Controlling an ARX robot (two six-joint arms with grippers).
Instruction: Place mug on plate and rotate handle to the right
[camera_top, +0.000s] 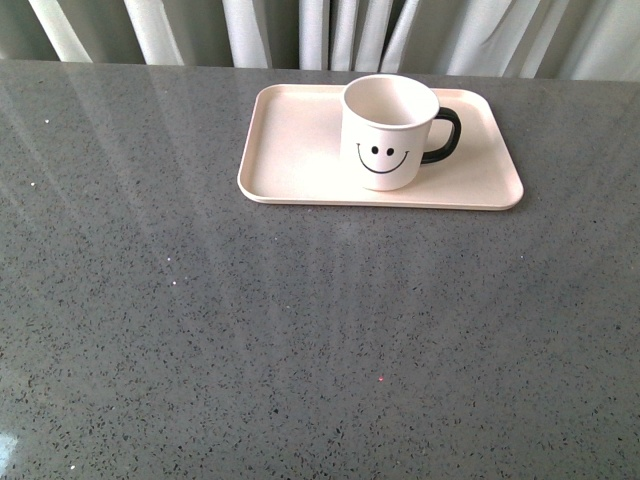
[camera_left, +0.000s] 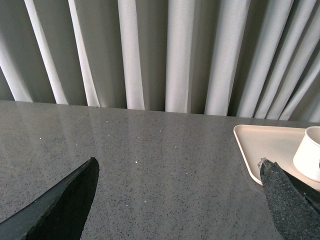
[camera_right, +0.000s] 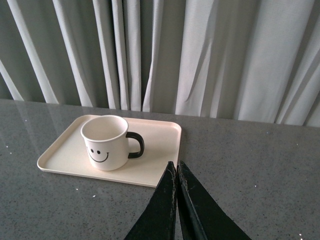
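Nearest us, a wide stretch of grey speckled tabletop (camera_top: 300, 350), and no arm reaches into the front view. From the left wrist, the left hand (camera_left: 180, 172) is spread wide, its 2 dark fingers (camera_left: 65, 205) far apart over the stone, nothing between them. From the right wrist, the right hand (camera_right: 176, 167) is pressed closed, its 2 fingertips meeting in a point with nothing held, hanging above the tabletop just short of the plate's near edge.

Further back sits the plate (camera_top: 290, 150), pale pink-beige, lying flat with its long side across the view. The mug (camera_top: 388, 135) stands upright on it, a little right of the plate's middle, well inside the rim, open mouth up and smiley face turned toward us. The handle (camera_top: 443, 135), glossy black, sticks out to the right, over the plate's bare right end.

Behind the tabletop's far edge, a pale pleated curtain (camera_top: 330, 30) hangs across the whole back.
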